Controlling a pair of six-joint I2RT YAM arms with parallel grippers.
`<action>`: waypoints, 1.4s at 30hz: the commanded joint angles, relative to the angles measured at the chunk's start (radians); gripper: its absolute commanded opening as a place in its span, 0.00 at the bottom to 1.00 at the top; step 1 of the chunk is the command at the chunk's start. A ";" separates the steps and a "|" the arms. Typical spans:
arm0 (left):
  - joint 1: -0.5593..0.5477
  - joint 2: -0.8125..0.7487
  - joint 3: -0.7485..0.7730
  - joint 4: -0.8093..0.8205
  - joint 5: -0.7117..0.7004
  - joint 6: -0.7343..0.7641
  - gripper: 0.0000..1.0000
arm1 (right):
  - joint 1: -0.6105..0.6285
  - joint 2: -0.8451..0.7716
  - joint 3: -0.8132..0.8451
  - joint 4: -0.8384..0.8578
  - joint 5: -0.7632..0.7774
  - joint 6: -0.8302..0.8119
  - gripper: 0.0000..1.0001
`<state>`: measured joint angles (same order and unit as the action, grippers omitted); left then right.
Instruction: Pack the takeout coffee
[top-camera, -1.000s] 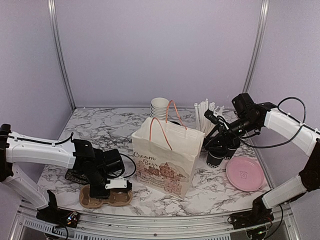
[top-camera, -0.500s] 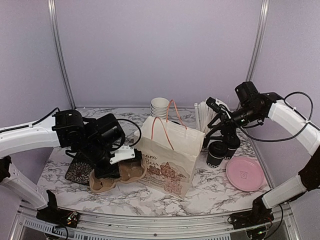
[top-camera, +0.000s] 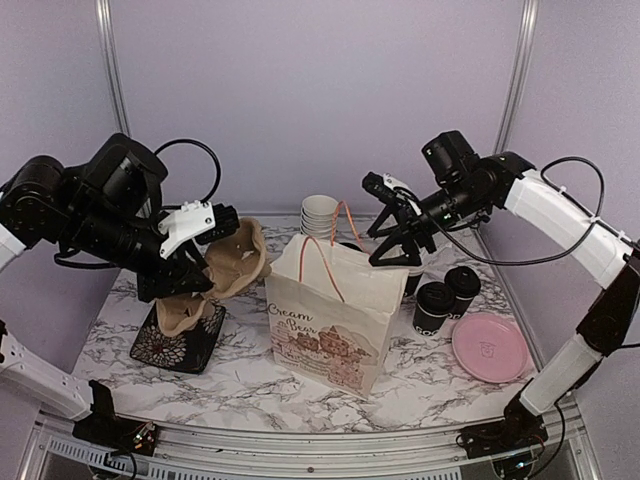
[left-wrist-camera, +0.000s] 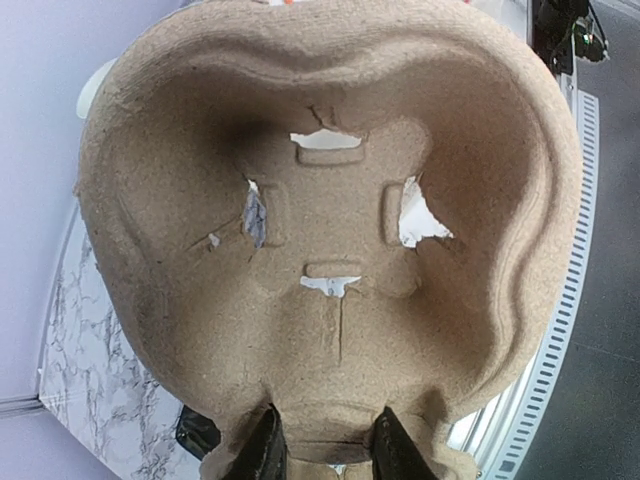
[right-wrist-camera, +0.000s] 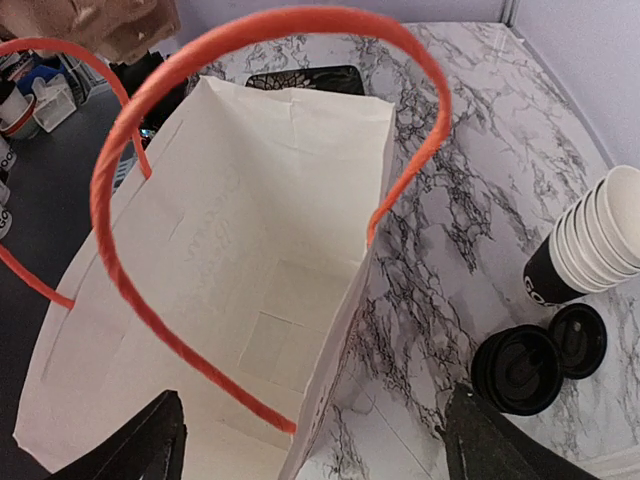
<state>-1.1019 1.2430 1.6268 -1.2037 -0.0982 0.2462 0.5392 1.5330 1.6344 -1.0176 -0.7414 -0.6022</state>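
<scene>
Two takeout coffee cups (top-camera: 433, 305) (top-camera: 463, 285), black with black lids, stand right of the paper bag (top-camera: 335, 310). Separate loose black lids show in the right wrist view (right-wrist-camera: 517, 368) (right-wrist-camera: 578, 340). My left gripper (top-camera: 207, 283) is shut on the middle of a brown pulp cup carrier (top-camera: 235, 262) and holds it tilted in the air, left of the bag. The carrier's hollow inside fills the left wrist view (left-wrist-camera: 330, 200), pinched between my fingers (left-wrist-camera: 265, 450). My right gripper (top-camera: 395, 235) is open and empty above the bag's open mouth (right-wrist-camera: 250, 300), straddling its back wall.
A stack of white-lined cups (top-camera: 320, 212) stands behind the bag and also shows in the right wrist view (right-wrist-camera: 590, 240). A black patterned tray (top-camera: 180, 345) lies under the carrier. A pink plate (top-camera: 487, 348) lies at the front right. The bag's orange handles (right-wrist-camera: 270, 30) arch up.
My left arm lifted the carrier from the front of the table up and back, tilting it beside the bag. My right gripper moved from over the coffee cups left to above the bag's mouth.
</scene>
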 joint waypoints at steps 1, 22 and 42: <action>-0.004 -0.002 0.176 -0.054 -0.088 0.032 0.30 | 0.065 0.079 0.085 -0.040 0.101 0.050 0.86; 0.026 0.089 0.151 0.637 0.168 0.266 0.29 | 0.195 0.196 0.209 -0.118 -0.064 0.060 0.12; 0.066 0.084 -0.161 0.930 0.505 0.070 0.29 | 0.206 0.191 0.200 -0.133 -0.135 0.036 0.07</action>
<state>-1.0454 1.3609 1.4899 -0.3775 0.3302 0.3706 0.7387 1.7214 1.8210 -1.1343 -0.8505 -0.5518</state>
